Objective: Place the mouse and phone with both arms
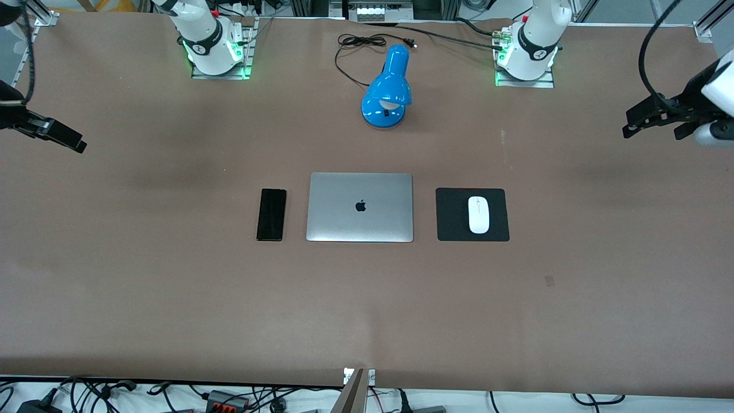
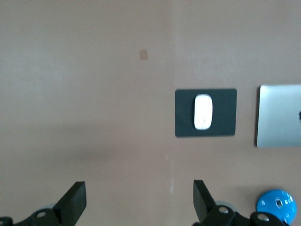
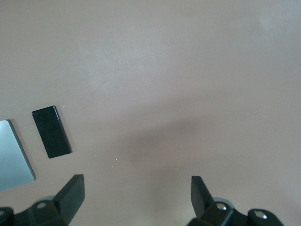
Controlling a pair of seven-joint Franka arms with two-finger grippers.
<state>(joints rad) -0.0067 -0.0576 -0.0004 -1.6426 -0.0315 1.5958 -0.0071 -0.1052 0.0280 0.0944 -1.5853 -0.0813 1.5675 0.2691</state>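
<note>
The mouse (image 1: 479,214) lies flat on a black mouse pad (image 1: 453,215), roughly at the pad's middle, its long axis running toward the front camera. The pad sits on the brown surface (image 1: 172,287) just beside a closed silver laptop (image 1: 359,207), toward the left arm's end. The phone (image 1: 271,214) lies face up just beside the laptop toward the right arm's end, apart from it by a narrow strip of bare surface, its long sides parallel to the laptop's edge. Phone, laptop and pad form one row across the middle of the surface. A blue desk lamp (image 1: 388,89) lies farther from the front camera than the laptop, between the two arm bases, with its black cord (image 1: 358,43) looped near it.

The left end effector (image 1: 654,117) hangs in the air over bare surface at the left arm's end, well apart from the pad; its fingers (image 2: 75,200) are spread wide and hold nothing. The right end effector (image 1: 54,135) hangs over bare surface at the right arm's end, well apart from the phone; its fingers (image 3: 73,190) are likewise spread wide and empty. In the left wrist view the mouse (image 2: 203,112), pad and laptop edge show; in the right wrist view, the phone (image 3: 51,131) and a laptop corner (image 3: 14,157).
</note>
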